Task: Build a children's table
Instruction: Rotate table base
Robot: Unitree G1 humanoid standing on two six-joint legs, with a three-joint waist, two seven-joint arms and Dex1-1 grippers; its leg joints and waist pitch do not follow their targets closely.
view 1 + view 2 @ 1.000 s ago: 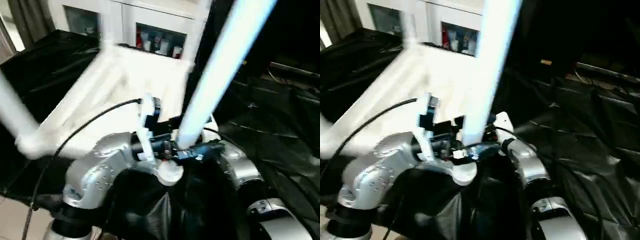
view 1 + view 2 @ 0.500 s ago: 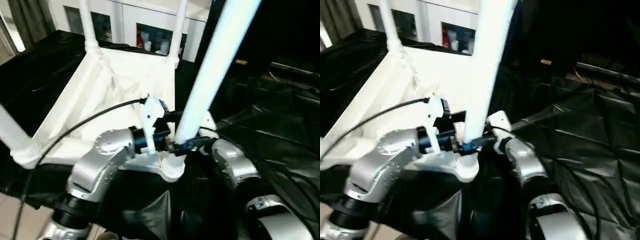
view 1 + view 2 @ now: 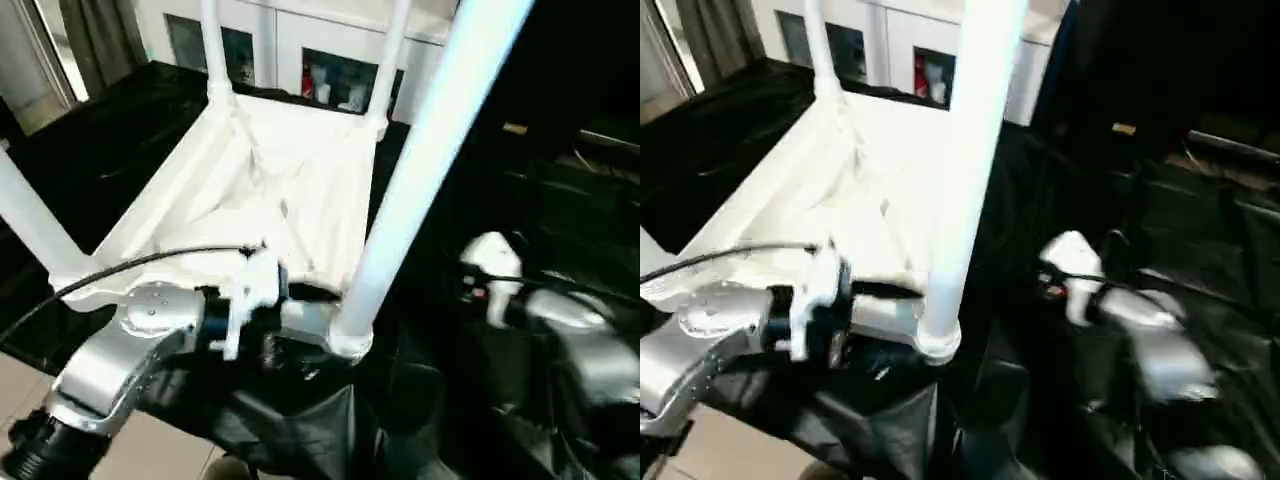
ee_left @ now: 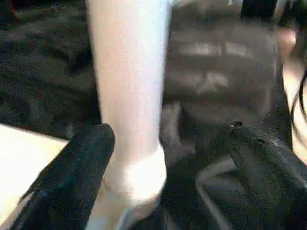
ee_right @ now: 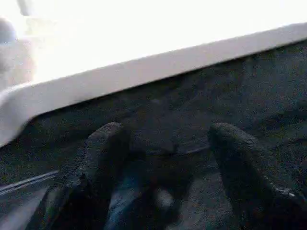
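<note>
Nearest the camera, a long white leg (image 3: 420, 170) rises from the front corner socket (image 3: 345, 340) of the upturned tabletop (image 3: 270, 190), its flared end seated in the round socket and the tube slanting up out of the top of the picture. The left gripper (image 4: 168, 158) sits right at that socket, fingers (image 4: 72, 177) spread wide on either side of the leg's base, one pad just beside the flare, not clamped on it. The right gripper (image 5: 163, 158) is off to the right, fingers (image 5: 240, 167) apart over the black cloth (image 5: 201, 96), holding nothing, the tabletop's white edge just ahead of it.

The tabletop lies underside up on the counter (image 3: 120, 120), draped in that black cloth. Three more legs stand in the other corners: one at the left front (image 3: 30, 225), two at the far side (image 3: 212, 50) and (image 3: 393, 55).

Beyond it, a white cabinet (image 3: 290, 40) with glass doors holds small bottles (image 3: 335, 88).

Against a second ago: both silver forearms were bunched together at the near leg; now the right arm has pulled away to the right and the left has swung out wider.
</note>
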